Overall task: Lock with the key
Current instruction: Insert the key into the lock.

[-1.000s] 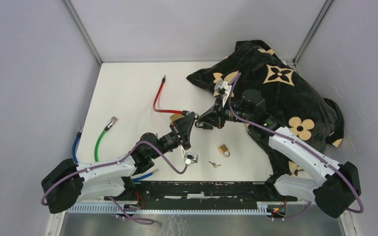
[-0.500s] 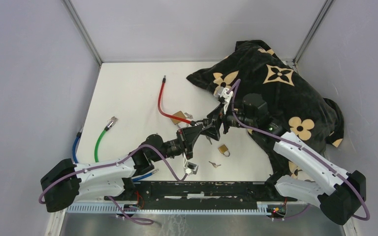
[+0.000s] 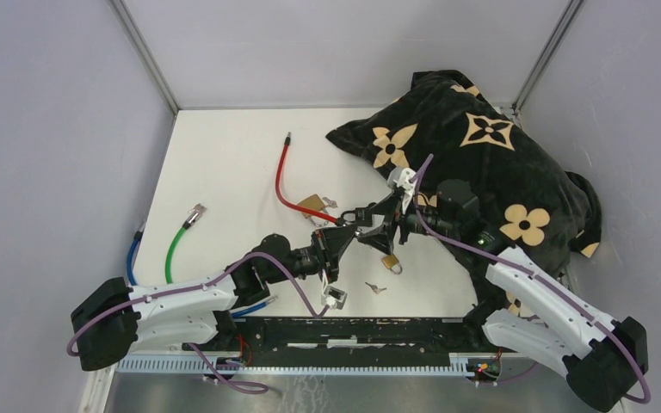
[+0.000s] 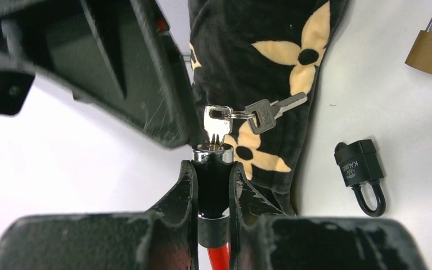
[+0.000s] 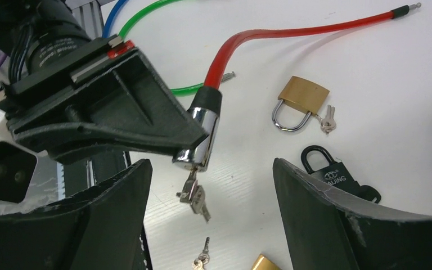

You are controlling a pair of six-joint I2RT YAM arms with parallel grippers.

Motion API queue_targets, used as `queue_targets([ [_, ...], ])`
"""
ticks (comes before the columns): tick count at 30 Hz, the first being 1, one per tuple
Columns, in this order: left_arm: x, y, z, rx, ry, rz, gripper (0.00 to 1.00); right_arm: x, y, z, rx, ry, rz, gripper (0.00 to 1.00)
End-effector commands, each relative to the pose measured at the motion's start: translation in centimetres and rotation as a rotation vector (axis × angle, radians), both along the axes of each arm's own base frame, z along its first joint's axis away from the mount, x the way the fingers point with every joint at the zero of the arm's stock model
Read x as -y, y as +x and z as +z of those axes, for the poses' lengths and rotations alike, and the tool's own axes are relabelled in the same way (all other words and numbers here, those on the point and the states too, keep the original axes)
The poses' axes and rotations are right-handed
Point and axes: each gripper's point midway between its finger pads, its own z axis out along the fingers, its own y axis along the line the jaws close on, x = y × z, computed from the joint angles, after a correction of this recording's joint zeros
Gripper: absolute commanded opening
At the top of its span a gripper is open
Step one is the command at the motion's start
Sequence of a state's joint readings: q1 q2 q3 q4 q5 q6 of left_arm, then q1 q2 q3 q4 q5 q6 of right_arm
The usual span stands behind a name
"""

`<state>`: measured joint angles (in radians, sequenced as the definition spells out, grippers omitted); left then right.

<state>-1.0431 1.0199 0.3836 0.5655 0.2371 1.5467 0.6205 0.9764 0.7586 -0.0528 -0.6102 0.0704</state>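
Over the last second the two arms have carried their meeting point from mid-table toward 6 o'clock, and the right gripper (image 3: 372, 225), whose tips were then crowded onto the head of the red cable lock (image 3: 282, 182), now stands back from it. In its own wrist view the right gripper (image 5: 208, 169) is spread wide and holds nothing, with its fingers flanking the lock at 9 and 3 o'clock without touching it. The left gripper (image 4: 214, 166) is closed firmly around the chrome lock barrel (image 4: 212, 154), the red cable running out between its fingers toward 6 o'clock of that view. The key (image 4: 217, 121) sits seated in the barrel's end, and a spare key (image 4: 273, 109) on the same ring hangs loose toward 3 o'clock. I read this as the key having been handed to the lock: the insertion looks done, though whether it has been turned cannot be told. The lock is not closed, since the cable's pin end (image 3: 287, 136) lies free on the table (image 3: 224, 155) at about 11 o'clock, well apart from the barrel. That end probably has to be brought in before the key can finish the job. A black padlock (image 5: 334, 174), a brass padlock (image 5: 301, 95) and the flowered cushion (image 3: 482, 163) at 2 o'clock lie close by, so the wide fingers may snag them.
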Motion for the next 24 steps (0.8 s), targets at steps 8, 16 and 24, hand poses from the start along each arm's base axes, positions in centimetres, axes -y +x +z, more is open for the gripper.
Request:
queue_targets([
  [8, 0.4, 0.6, 3.9, 0.003, -0.100, 0.028, 0.02, -0.1, -0.6, -0.1, -0.010, 0.172, -0.040, 0.76],
  [16, 0.5, 0.6, 3.8, 0.003, -0.096, 0.023, 0.02, -0.2, 0.0, 0.6, -0.026, 0.295, -0.106, 0.73],
  [24, 0.5, 0.6, 3.8, 0.007, -0.099, 0.023, 0.02, -1.4, -0.2, 0.9, -0.039, 0.312, -0.082, 0.72],
])
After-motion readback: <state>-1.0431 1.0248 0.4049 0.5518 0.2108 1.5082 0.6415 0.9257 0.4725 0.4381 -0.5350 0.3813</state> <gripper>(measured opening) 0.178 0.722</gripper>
